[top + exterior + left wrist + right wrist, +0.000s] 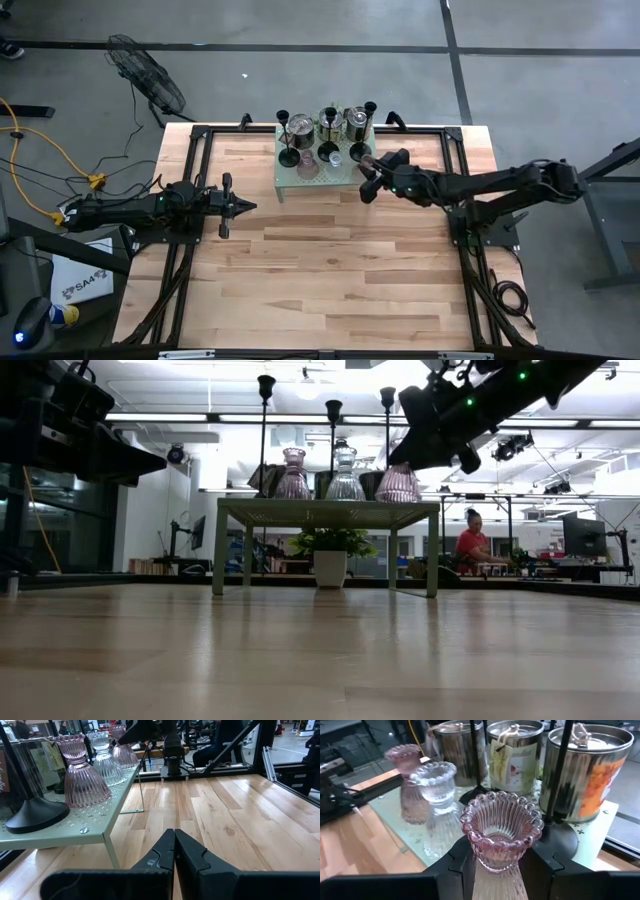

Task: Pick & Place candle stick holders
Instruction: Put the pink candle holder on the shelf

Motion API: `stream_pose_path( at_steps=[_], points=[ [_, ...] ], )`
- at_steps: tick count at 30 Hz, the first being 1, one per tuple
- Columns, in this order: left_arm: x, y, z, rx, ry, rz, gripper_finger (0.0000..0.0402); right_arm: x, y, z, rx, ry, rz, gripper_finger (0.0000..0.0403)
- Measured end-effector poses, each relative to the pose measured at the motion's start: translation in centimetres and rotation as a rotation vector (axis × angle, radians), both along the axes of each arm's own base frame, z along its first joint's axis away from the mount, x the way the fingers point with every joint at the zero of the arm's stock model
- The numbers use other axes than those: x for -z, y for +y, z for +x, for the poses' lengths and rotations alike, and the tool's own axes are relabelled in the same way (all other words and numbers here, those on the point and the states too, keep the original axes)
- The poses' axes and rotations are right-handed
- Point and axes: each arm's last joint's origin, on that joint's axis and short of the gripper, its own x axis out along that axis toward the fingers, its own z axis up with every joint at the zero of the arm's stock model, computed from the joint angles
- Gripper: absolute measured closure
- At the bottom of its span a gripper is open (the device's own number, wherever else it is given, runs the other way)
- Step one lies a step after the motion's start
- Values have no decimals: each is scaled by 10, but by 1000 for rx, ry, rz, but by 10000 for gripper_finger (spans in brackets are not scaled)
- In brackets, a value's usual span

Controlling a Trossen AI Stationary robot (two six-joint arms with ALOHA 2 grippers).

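Note:
A pale green rack point(290, 180) at the table's far middle carries black slim-stemmed holders point(265, 420), silver tins point(515, 755), a pink glass holder point(412, 785) and a clear one point(437, 800). A second pink glass holder point(502, 835) stands on its base at the rack's right front. My right gripper point(368, 172) is shut on it. My left gripper point(240, 207) is shut and empty, above the table left of the rack; it also shows in the left wrist view point(174, 850). My right gripper pinches the pink glass holder between its two fingers point(455, 865), on the ribbed neck point(487, 870) below the beaded rim. The fingers come slanting down from the table's right side. The holder is upright, its flared foot point(398, 488) on the rack.
Behind the held holder stand a black stem point(560, 765) on its round base point(565, 840) and an orange-labelled tin point(587, 770). The clear holder stands close to its left. Bare wood point(330, 270) lies in front of the rack. A person in red point(470, 545) sits beyond the table.

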Motion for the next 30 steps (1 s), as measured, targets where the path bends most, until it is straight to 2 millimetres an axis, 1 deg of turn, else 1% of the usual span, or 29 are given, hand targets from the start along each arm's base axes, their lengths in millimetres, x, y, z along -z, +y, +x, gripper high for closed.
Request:
stream_pose_path(
  at_steps=[9, 18, 22, 30],
  points=[
    [0, 0, 0, 0, 0, 0, 402, 6, -2, 4, -6, 52, -31, 292],
    [0, 0, 0, 0, 0, 0, 402, 8, -13, 3, 17, 78, -47, 291],
    [0, 0, 0, 0, 0, 0, 402, 8, -17, 3, 3, 76, -35, 291],
    [0, 0, 0, 0, 0, 0, 402, 7, -16, 4, -46, 83, -58, 290]
  ],
)
